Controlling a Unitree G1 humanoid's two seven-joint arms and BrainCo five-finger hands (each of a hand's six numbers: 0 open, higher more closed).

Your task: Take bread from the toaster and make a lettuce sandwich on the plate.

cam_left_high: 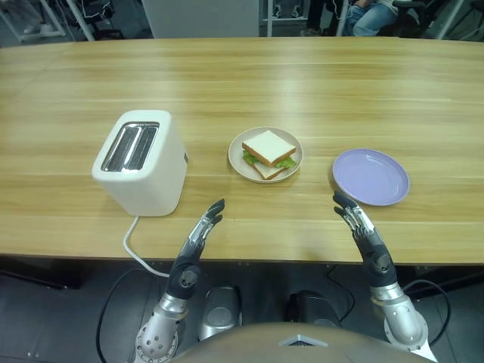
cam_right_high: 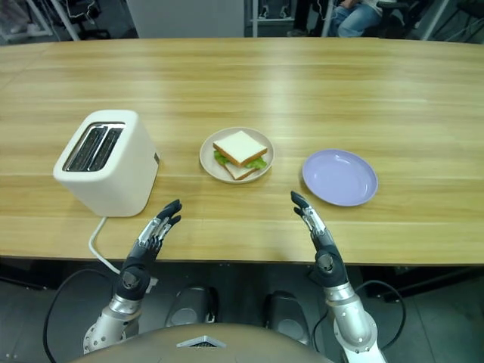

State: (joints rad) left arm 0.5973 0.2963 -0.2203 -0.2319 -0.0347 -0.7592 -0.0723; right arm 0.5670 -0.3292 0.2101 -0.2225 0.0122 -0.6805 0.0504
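Observation:
A white toaster (cam_left_high: 142,162) stands on the left of the wooden table, its two slots dark with no bread sticking out. In the middle, a beige plate (cam_left_high: 236,159) carries a sandwich (cam_left_high: 268,153) of two bread slices with green lettuce between them. My left hand (cam_left_high: 203,233) hovers open at the table's near edge, just right of the toaster and in front of the plate. My right hand (cam_left_high: 357,222) is open too, near the front edge below the purple plate.
An empty purple plate (cam_left_high: 370,176) lies to the right of the sandwich plate. The toaster's white cord (cam_left_high: 136,246) hangs over the table's front edge (cam_left_high: 272,261). The far half of the table (cam_left_high: 249,76) is bare wood.

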